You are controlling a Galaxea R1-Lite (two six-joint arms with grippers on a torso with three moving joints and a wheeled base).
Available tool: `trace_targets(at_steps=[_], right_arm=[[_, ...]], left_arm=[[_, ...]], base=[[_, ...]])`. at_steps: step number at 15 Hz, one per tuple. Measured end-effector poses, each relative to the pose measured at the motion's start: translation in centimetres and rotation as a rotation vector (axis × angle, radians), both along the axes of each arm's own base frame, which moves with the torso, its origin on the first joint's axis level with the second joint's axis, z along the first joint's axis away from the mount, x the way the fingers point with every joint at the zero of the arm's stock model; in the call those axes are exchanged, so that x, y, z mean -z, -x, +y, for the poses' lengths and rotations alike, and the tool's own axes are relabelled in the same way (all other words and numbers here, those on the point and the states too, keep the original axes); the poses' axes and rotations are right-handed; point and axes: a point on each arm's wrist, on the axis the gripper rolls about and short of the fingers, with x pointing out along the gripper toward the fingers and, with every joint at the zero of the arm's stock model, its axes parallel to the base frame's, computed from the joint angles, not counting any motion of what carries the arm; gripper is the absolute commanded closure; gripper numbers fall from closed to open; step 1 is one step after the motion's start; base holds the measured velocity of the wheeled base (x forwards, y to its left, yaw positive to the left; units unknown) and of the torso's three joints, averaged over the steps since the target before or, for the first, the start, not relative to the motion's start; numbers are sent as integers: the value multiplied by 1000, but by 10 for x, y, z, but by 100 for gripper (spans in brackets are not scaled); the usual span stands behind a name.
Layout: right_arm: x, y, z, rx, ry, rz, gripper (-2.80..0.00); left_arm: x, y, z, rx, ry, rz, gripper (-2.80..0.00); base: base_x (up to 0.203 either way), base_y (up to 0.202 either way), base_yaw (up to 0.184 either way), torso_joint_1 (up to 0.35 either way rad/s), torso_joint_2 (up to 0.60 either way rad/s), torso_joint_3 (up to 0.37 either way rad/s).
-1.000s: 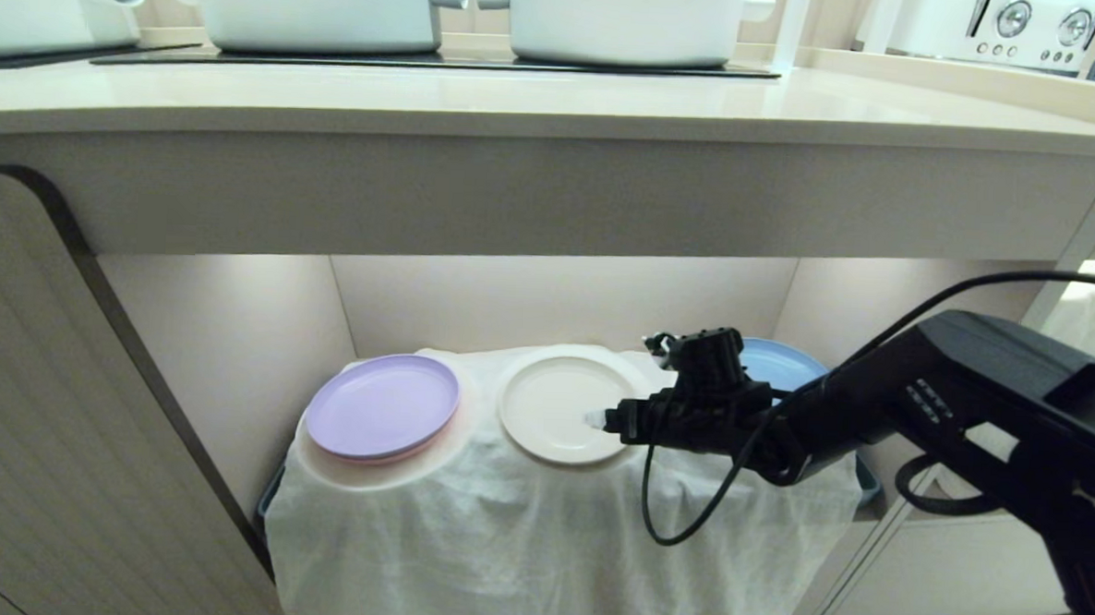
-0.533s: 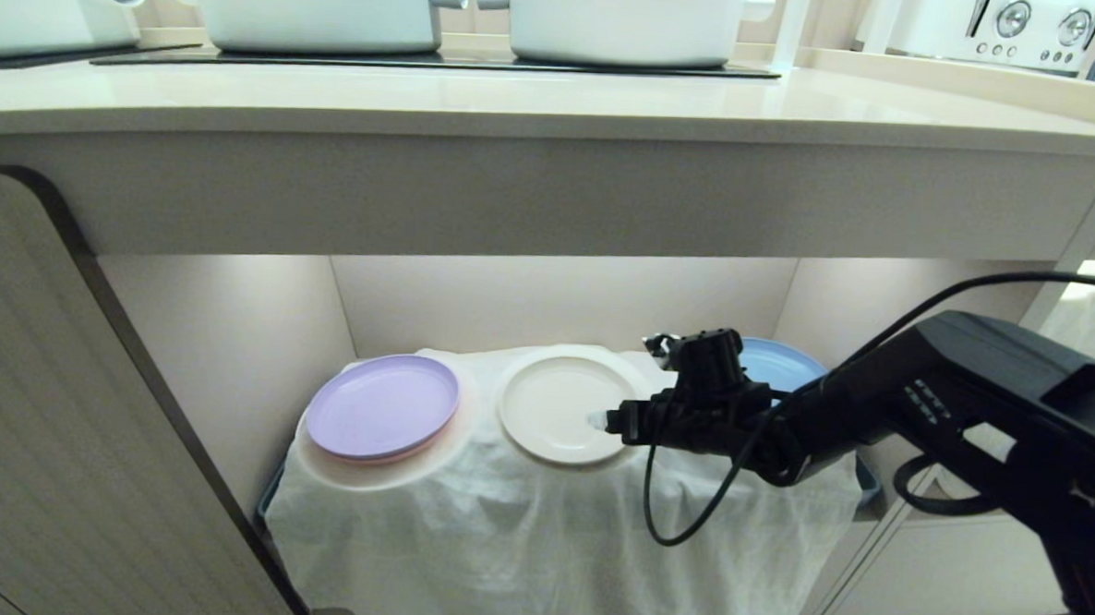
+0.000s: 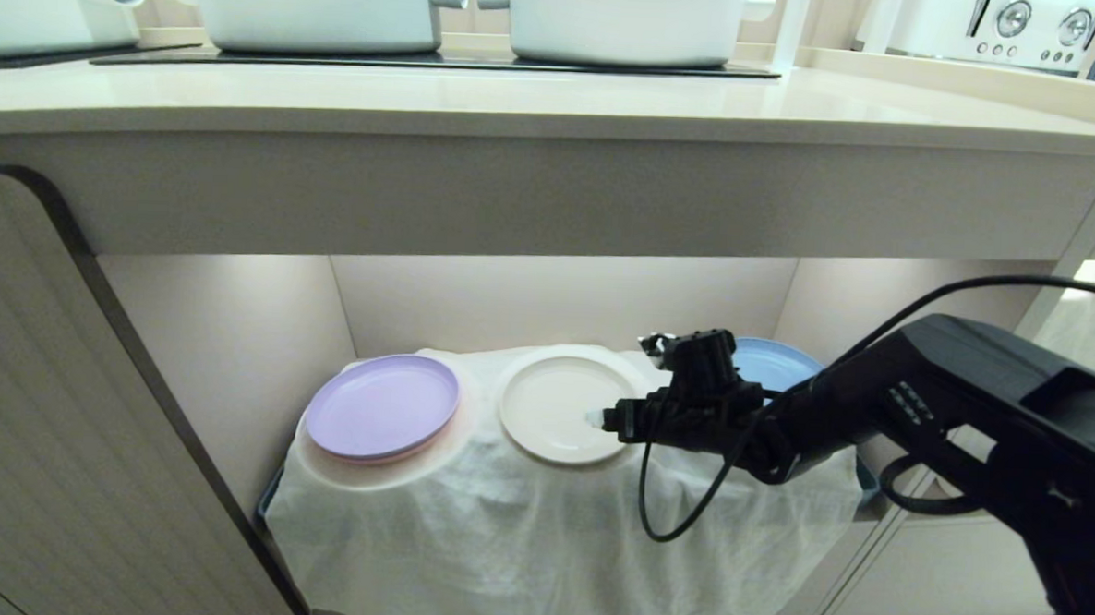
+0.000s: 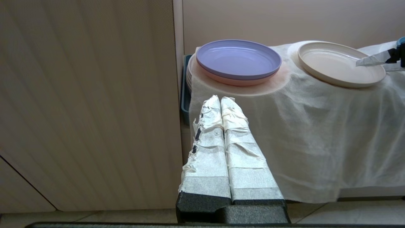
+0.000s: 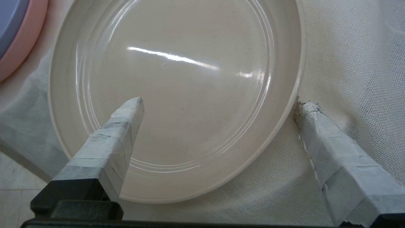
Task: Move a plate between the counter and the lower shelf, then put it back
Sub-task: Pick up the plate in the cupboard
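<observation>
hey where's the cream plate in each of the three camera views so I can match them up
Head view: the cream plate sits mid-shelf on the white cloth, with the right gripper at its right edge.
Left wrist view: the plate is far right on the cloth, beyond the shut left gripper.
Right wrist view: the plate fills the frame, its rim between the open fingers.
Shared landmark: the lilac plate, immediately beside it.

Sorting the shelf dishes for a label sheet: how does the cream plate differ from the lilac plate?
The cream plate lies alone on the middle hump of the white cloth; the lilac plate sits on a pink plate. The open right tool straddles the cream plate's rim, one finger over its inside, one outside; nothing is at the lilac plate. Both are round, low-rimmed and empty.
</observation>
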Motion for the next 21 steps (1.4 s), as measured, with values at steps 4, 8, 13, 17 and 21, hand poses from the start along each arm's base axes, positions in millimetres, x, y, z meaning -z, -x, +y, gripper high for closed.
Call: trace_targets(at_steps=[4,8,13,17,21], right_arm=[[3,-1,0,-5,9,-2,-280],[6,-1,0,-6,13,5,0],[7,-1,0,-6,12,2,0],[7,-1,0,-5,10,1,0],[7,0,0,-5,12,0,0]], left_arm=[[0,0,0,0,0,0,0],[0,0,0,0,0,0,0],[0,0,0,0,0,0,0],[0,0,0,0,0,0,0],[0,0,0,0,0,0,0]], base=[[0,0,0,0,0,0],[0,0,0,0,0,0],[0,0,0,0,0,0],[0,0,0,0,0,0],[0,0,0,0,0,0]])
